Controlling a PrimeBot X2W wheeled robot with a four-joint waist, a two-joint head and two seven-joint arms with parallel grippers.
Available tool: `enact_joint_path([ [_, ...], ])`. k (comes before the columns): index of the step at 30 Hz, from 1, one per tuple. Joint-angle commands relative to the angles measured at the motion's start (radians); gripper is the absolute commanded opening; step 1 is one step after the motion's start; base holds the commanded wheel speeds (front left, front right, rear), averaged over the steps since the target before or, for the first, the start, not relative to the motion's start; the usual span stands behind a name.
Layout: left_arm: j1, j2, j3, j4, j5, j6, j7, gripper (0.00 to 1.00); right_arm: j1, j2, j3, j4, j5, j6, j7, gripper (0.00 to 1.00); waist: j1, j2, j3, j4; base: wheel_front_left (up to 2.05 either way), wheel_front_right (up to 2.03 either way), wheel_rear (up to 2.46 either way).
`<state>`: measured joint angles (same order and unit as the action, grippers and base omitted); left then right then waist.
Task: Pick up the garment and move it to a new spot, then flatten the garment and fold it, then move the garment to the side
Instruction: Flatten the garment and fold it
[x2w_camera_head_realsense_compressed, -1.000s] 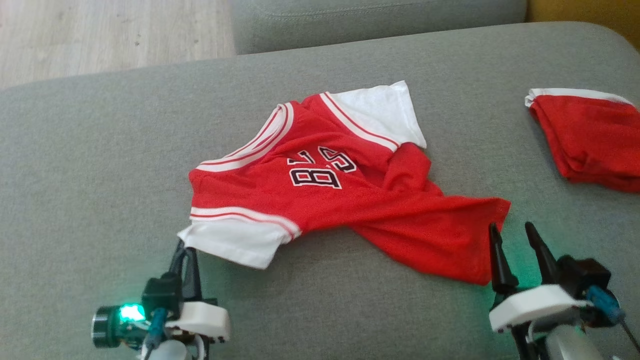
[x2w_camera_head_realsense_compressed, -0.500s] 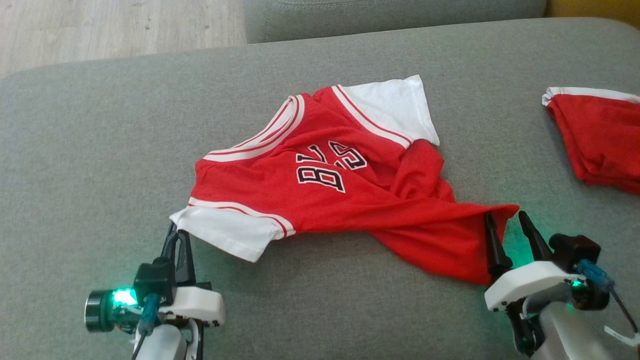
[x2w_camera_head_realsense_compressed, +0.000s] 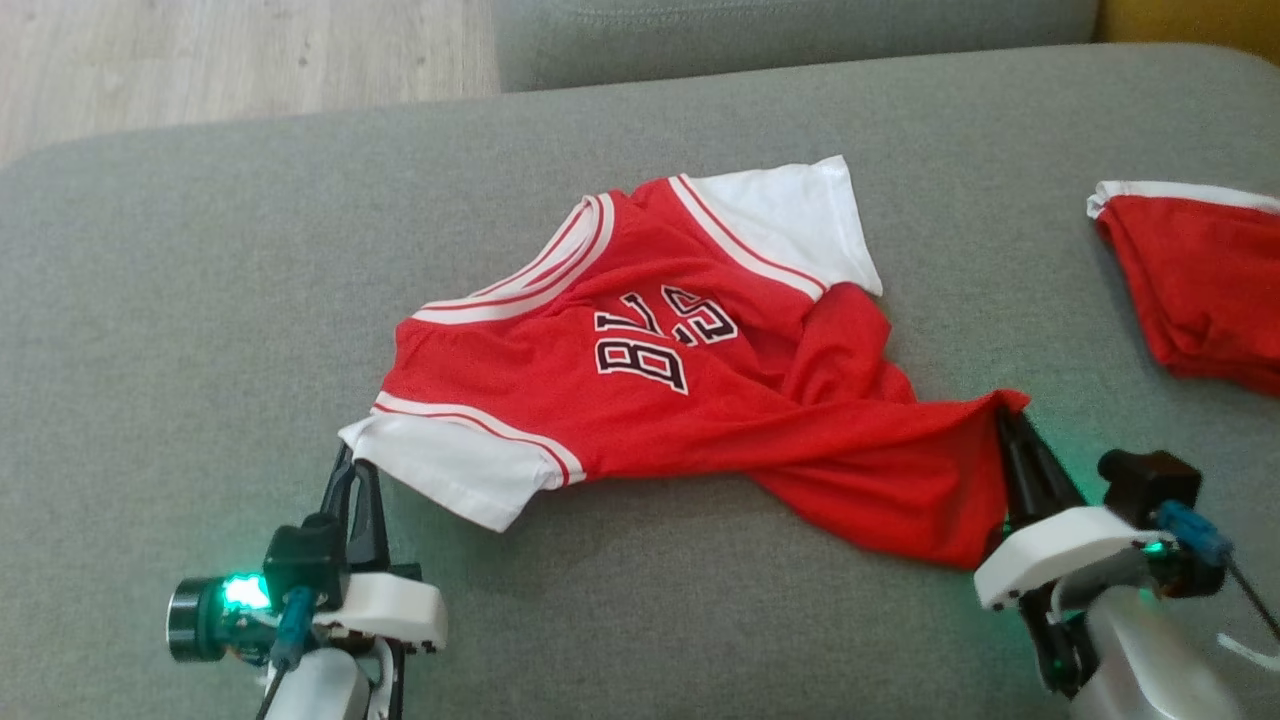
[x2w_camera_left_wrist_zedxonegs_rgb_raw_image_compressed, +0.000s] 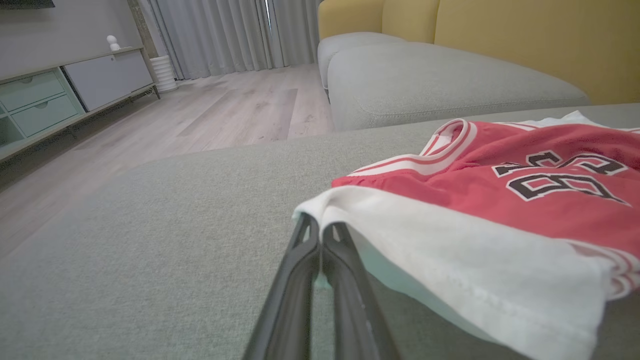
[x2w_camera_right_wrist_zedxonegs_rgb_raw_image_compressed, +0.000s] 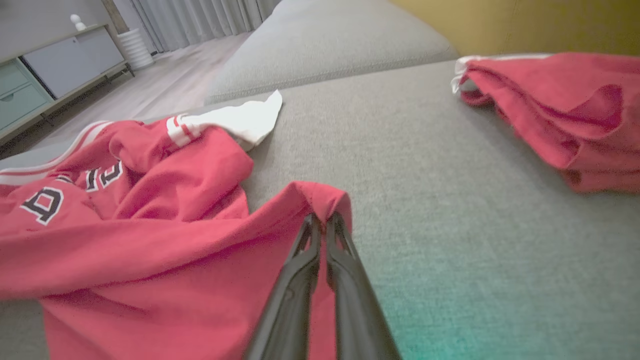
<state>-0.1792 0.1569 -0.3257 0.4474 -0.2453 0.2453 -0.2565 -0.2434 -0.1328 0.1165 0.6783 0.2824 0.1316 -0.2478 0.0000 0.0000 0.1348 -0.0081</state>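
The garment (x2w_camera_head_realsense_compressed: 660, 390) is a red jersey with white sleeves and dark numbers, lying rumpled on the grey sofa cushion (x2w_camera_head_realsense_compressed: 200, 300). My left gripper (x2w_camera_head_realsense_compressed: 352, 468) is shut on the corner of its near white sleeve (x2w_camera_left_wrist_zedxonegs_rgb_raw_image_compressed: 425, 250); in the left wrist view that gripper (x2w_camera_left_wrist_zedxonegs_rgb_raw_image_compressed: 320, 227) pinches the sleeve's edge. My right gripper (x2w_camera_head_realsense_compressed: 1008, 415) is shut on the red hem corner at the garment's right end. In the right wrist view the red cloth (x2w_camera_right_wrist_zedxonegs_rgb_raw_image_compressed: 150, 240) folds over the closed tips of that gripper (x2w_camera_right_wrist_zedxonegs_rgb_raw_image_compressed: 320, 217).
A second red garment (x2w_camera_head_realsense_compressed: 1200, 290) with a white trim lies folded at the cushion's right edge. Another grey cushion (x2w_camera_head_realsense_compressed: 780, 30) stands behind, with wooden floor (x2w_camera_head_realsense_compressed: 230, 60) at the far left. A yellow sofa back (x2w_camera_left_wrist_zedxonegs_rgb_raw_image_compressed: 500, 40) and a low cabinet (x2w_camera_left_wrist_zedxonegs_rgb_raw_image_compressed: 60, 90) show beyond.
My right gripper has moved forward onto the hem corner and shut on it. The left gripper stays shut on the sleeve. The camera has shifted slightly.
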Motion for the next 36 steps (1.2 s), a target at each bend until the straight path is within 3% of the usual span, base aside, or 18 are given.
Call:
enact_joint_path([
  [1, -0.039, 0.017, 0.041, -0.029, 0.008, -0.004, -0.005, 0.0, -0.02, -0.015, 0.017, -0.04, 0.007, -0.001, -0.014, 0.0, 0.0, 0.0, -0.01, 0.0, 0.0, 0.0, 0.0],
  [10, -0.078, 0.05, 0.069, -0.165, -0.035, -0.079, 0.01, 0.0, 0.052, -0.055, -0.057, -0.269, -0.027, -0.001, -0.014, 0.0, 0.0, 0.0, -0.118, -0.015, 0.0, 0.0, 0.0],
  [18, -0.341, 0.16, 0.076, -0.417, -0.061, -0.185, 0.221, 0.0, -0.026, -0.164, -0.133, -0.589, -0.051, -0.001, 0.073, 0.0, 0.0, 0.0, -0.171, -0.032, 0.0, 0.0, 0.0],
  [23, -0.563, 0.211, 0.062, -0.451, -0.025, -0.23, 0.317, 0.0, -0.183, -0.224, -0.14, -0.727, -0.059, -0.001, 0.196, 0.0, 0.0, 0.0, -0.158, -0.035, 0.0, 0.0, 0.0],
  [30, -0.859, 0.201, 0.028, -0.232, -0.024, -0.287, 0.456, 0.0, -0.451, -0.277, -0.045, -0.606, 0.032, -0.001, 0.292, 0.0, 0.0, 0.0, -0.071, -0.016, 0.0, 0.0, 0.0],
  [36, -1.051, 0.166, 0.014, -0.035, -0.02, -0.302, 0.478, 0.0, -0.639, -0.322, 0.069, -0.425, 0.079, -0.001, 0.248, 0.0, 0.0, 0.0, 0.057, 0.01, 0.0, 0.0, 0.0],
])
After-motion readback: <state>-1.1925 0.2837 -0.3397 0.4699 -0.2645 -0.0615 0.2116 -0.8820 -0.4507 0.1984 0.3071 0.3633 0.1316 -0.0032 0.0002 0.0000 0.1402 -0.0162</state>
